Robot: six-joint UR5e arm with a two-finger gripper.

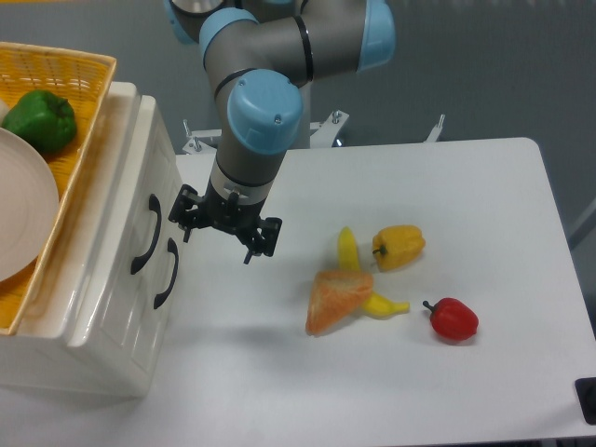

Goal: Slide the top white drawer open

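Left of the tool (223,226): top white drawer (140,209), closed | tool apart from handle; fingers' spread unclear

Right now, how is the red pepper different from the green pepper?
The red pepper is red and lies on the white table, while the green pepper is green and sits up in the yellow basket on the cabinet. The red one lies alone at the right; the green one is next to a white plate. Both are glossy peppers.

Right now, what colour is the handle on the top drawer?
Black, a curved handle on the top white drawer, seen in the fixed camera view.
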